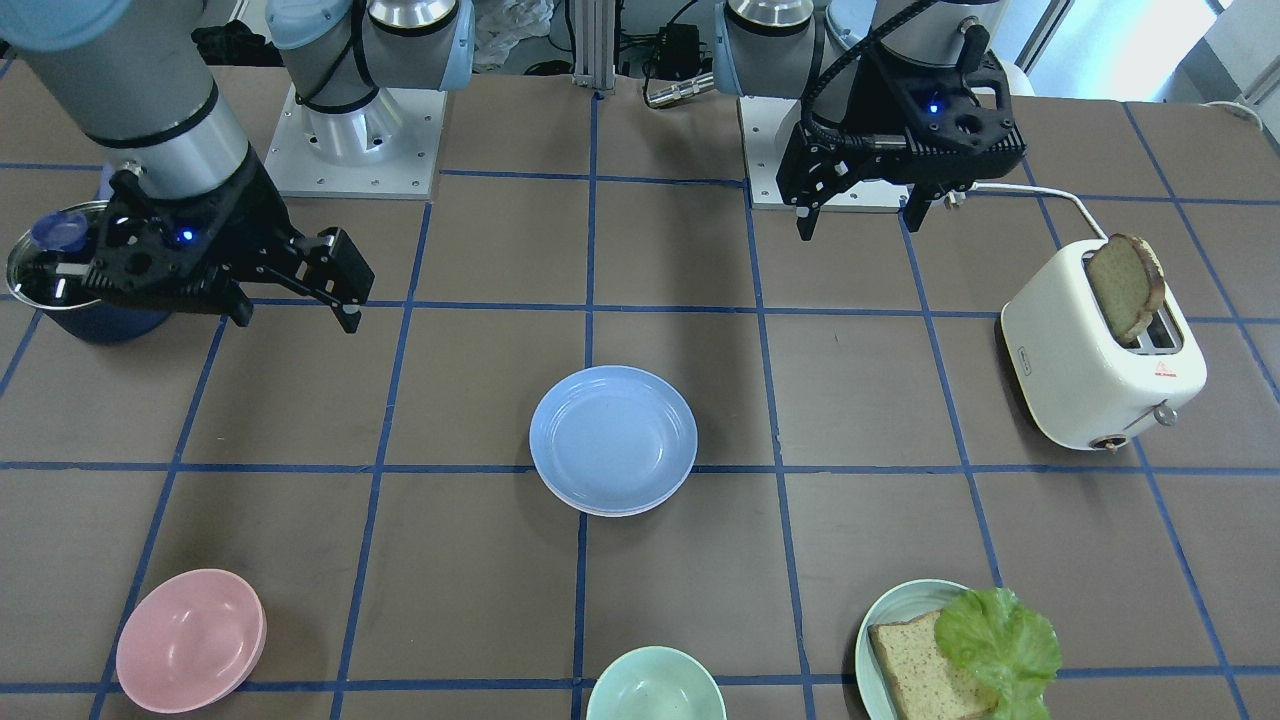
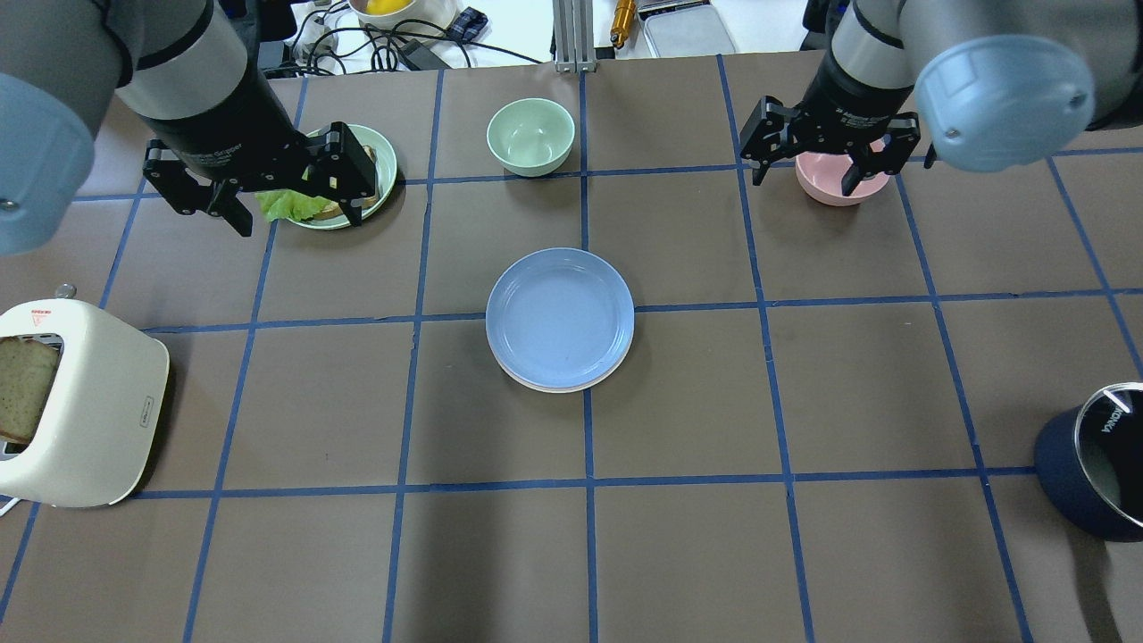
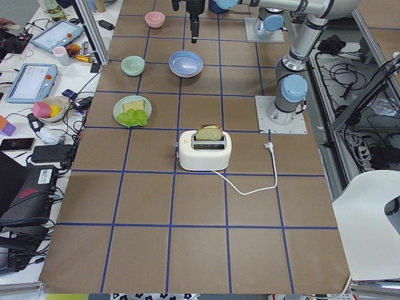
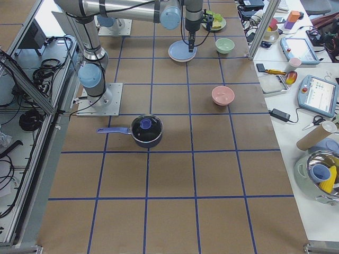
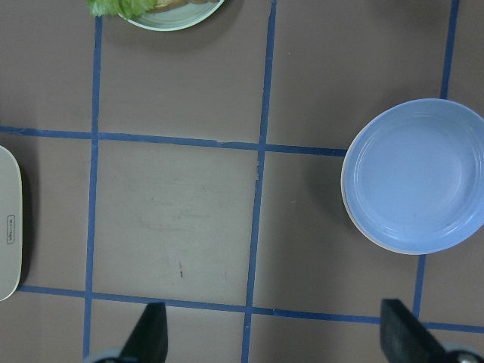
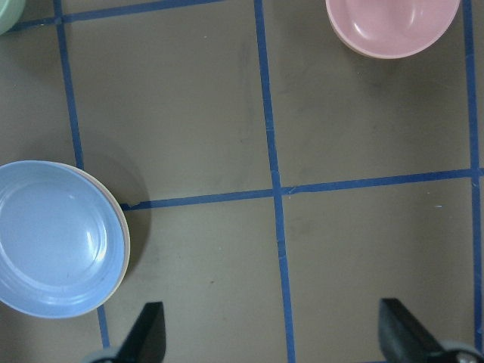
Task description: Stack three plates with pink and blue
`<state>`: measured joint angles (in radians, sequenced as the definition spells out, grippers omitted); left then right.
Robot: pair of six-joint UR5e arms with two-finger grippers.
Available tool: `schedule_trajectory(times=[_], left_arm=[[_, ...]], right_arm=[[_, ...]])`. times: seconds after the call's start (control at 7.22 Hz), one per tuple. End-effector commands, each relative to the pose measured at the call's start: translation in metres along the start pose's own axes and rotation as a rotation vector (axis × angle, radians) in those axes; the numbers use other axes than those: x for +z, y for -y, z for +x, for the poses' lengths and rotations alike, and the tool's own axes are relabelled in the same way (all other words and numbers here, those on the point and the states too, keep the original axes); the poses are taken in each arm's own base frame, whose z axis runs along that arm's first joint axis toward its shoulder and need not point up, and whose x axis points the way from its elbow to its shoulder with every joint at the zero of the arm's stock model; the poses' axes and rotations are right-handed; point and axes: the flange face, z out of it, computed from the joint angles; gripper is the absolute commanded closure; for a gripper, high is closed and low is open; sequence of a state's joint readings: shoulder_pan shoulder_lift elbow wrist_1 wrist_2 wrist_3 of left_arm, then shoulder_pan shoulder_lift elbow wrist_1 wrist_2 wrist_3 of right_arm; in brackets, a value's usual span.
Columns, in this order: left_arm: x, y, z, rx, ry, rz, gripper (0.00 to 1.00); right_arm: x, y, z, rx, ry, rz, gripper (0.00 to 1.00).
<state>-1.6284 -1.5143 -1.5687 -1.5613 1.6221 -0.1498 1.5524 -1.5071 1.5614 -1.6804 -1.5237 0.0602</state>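
Observation:
The light blue plate (image 1: 613, 438) lies on top of a stack at the table's middle; it also shows in the overhead view (image 2: 560, 317). A pale cream-pink rim (image 2: 549, 388) shows under it. I cannot tell the pink plate and the cream plate apart there. My left gripper (image 2: 299, 207) is open and empty, raised over the table beside the stack. In its wrist view the blue plate (image 5: 414, 175) lies to the right. My right gripper (image 2: 808, 174) is open and empty, raised near the pink bowl. In its wrist view the stack (image 6: 57, 238) lies to the left.
A pink bowl (image 1: 190, 640), a green bowl (image 1: 655, 685) and a pale green plate (image 1: 880, 625) with bread and lettuce stand along the far side. A white toaster (image 1: 1100, 360) with bread stands on my left. A dark blue pot (image 2: 1094, 473) stands on my right.

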Motion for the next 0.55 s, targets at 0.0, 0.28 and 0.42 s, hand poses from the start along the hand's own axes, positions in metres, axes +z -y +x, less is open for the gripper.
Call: schedule_trajectory(times=[0.0,0.28,0.42], left_arm=[[0.002,0.001,0.001,-0.003,-0.003,-0.003,0.00],[0.004,0.012,-0.003,-0.023,-0.066,-0.016,0.00],[0.007,0.018,-0.015,-0.041,-0.074,-0.018,0.00]], right_arm=[[-0.025,-0.002,0.004,-0.136,-0.059,-0.013,0.00],[-0.031,-0.006,0.002,-0.140,-0.045,-0.004,0.00],[-0.032,-0.007,-0.005,-0.146,-0.046,0.001,0.00]])
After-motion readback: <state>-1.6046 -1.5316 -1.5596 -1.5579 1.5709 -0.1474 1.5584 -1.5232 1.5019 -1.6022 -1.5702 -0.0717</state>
